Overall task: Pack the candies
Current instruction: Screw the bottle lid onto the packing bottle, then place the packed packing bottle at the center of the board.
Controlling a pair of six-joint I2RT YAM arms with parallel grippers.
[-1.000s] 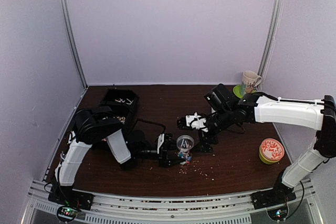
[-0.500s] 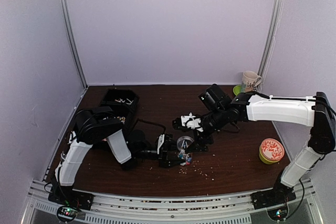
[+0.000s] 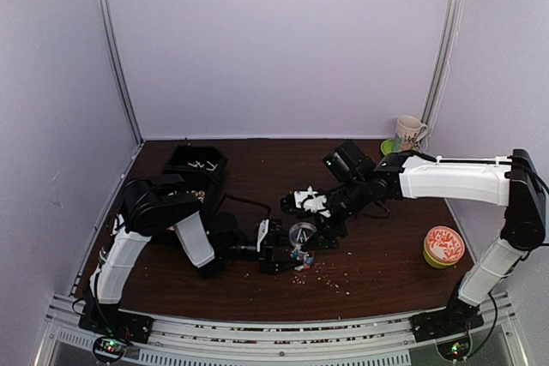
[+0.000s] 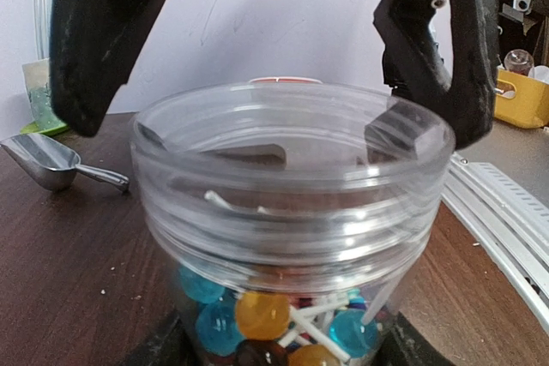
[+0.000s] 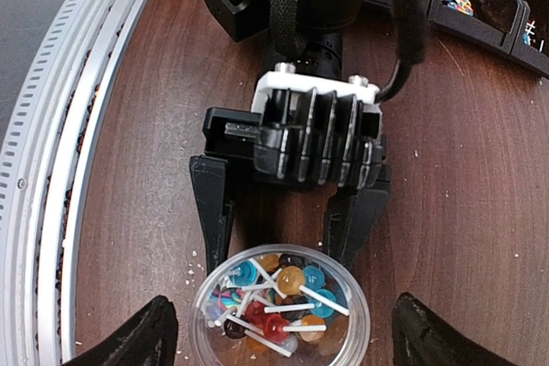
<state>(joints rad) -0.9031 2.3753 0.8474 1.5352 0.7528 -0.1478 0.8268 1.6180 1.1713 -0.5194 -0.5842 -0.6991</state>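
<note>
We are clamping the left gripper [image 5: 279,261] around the clear jar [image 4: 292,182] on the table [image 3: 390,273], bracing it upright with the candies [image 5: 290,280] piled inside. Just above, we are hovering the right gripper [image 3: 302,203], spread wide and empty, over its mouth. Farther back, the black bin [image 3: 196,163] is holding more.

We find the jar [image 4: 292,212] standing on the table [image 3: 257,160] near the front middle, with the candies [image 5: 283,293] inside it. The left gripper [image 5: 279,242] reaches in from the left, one finger on either side of the jar. The right gripper [image 3: 300,203] hangs just behind and above it, fingers spread. A bin [image 3: 196,165] sits back left, a mug [image 3: 410,133] back right and a tin [image 3: 443,246] far right. Crumbs [image 3: 330,276] lie before the jar.
</note>
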